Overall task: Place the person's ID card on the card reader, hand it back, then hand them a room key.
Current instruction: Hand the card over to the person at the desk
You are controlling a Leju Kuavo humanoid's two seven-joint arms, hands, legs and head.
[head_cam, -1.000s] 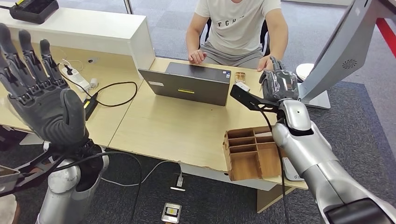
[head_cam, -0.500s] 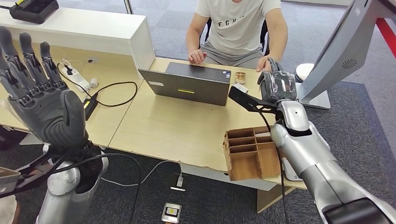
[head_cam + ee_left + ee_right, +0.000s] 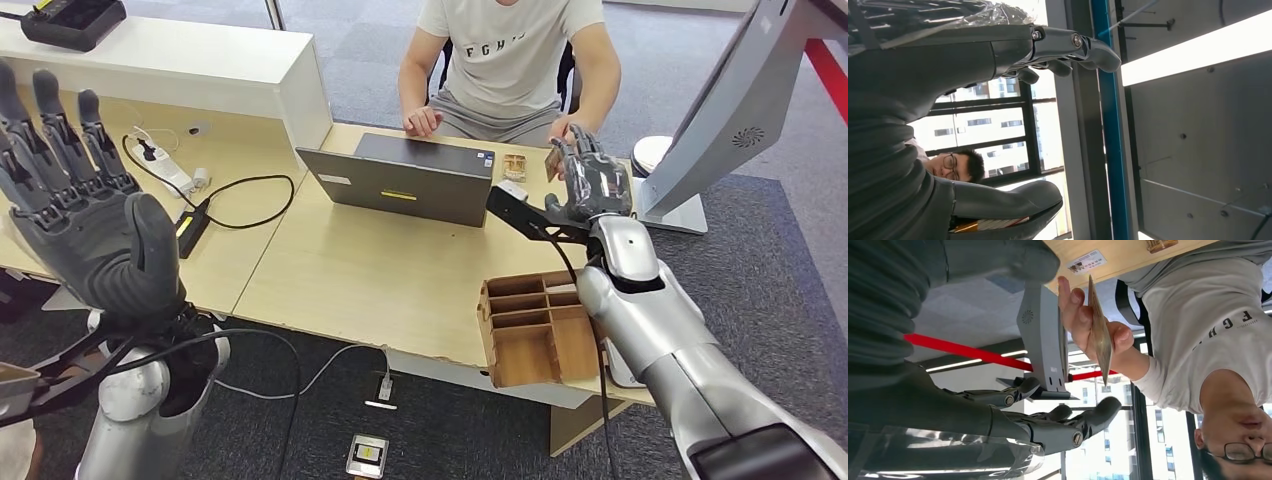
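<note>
Right hand (image 3: 590, 180) has just let go of a brown card, fingers spread and empty near the person's hand (image 3: 1087, 322) at the desk's far right, which holds the card (image 3: 1099, 332). Left hand (image 3: 85, 215) is raised, wide open.

The head view looks forward and down from high on the robot onto the wooden desk (image 3: 380, 270), the laptop (image 3: 405, 180) and the seated person (image 3: 510, 60) at its far side. The left wrist view sits close behind the left hand (image 3: 923, 115), turned on its side, facing up to ceiling and windows. The right wrist view sits close behind the right hand (image 3: 973, 410), facing the same person (image 3: 1208, 330) and desk edge (image 3: 1118, 255).
</note>
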